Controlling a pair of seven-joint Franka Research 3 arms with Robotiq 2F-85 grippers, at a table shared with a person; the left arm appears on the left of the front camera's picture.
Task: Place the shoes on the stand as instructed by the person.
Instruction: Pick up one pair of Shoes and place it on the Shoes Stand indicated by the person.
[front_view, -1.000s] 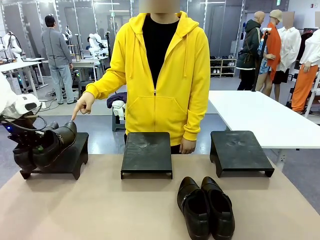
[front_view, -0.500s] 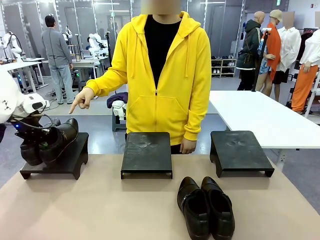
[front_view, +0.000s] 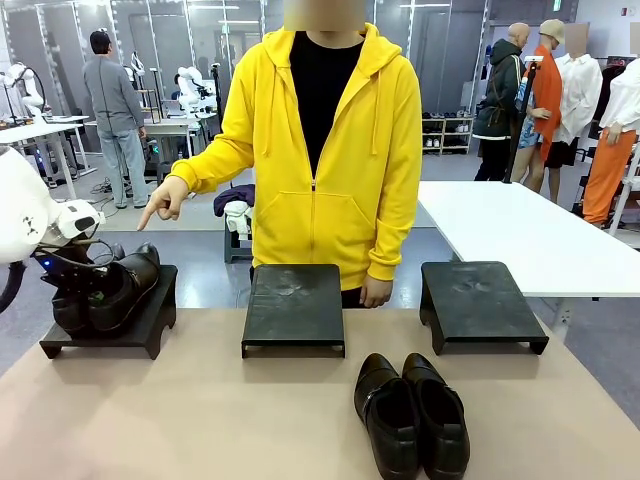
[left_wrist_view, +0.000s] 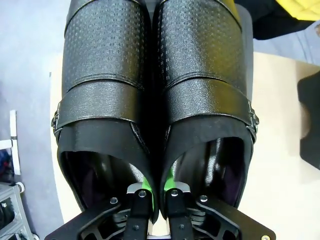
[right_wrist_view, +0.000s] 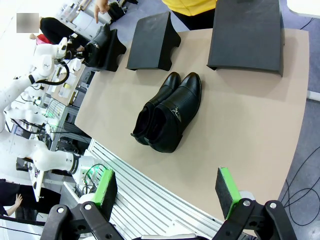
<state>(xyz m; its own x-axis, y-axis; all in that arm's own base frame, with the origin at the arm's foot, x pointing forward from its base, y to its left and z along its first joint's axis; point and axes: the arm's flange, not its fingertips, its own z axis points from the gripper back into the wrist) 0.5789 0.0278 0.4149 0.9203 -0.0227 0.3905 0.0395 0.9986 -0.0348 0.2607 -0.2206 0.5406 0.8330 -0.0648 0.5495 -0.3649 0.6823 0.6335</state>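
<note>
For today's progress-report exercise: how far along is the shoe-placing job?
Done: nothing released yet. In hand: the left claw is shut on one pair of black leather shoes at the left black stand, where the person's hand points. Left: the other black leather pair lies on the beige table.

Table (front_view: 200, 420): three stands in a row across the far half, well apart: left stand (front_view: 140, 312), middle stand (front_view: 294, 305), right stand (front_view: 480, 300).

Left pair (front_view: 110, 290) on the left stand, shoes side by side and touching, toes to the far side. Left gripper (left_wrist_view: 157, 184) at the heel end, between the two shoes.

Loose pair (front_view: 410, 415) on the table, nearer the robot's side, before the gap between the middle and right stands, shoes touching.

Person (front_view: 320, 150) behind the middle stand. Raised hand (front_view: 165, 205) above and behind the left stand. Lowered hand (front_view: 375, 292) just beside the middle stand's far right corner.

Side table (front_view: 520, 235) behind the right stand.
</note>
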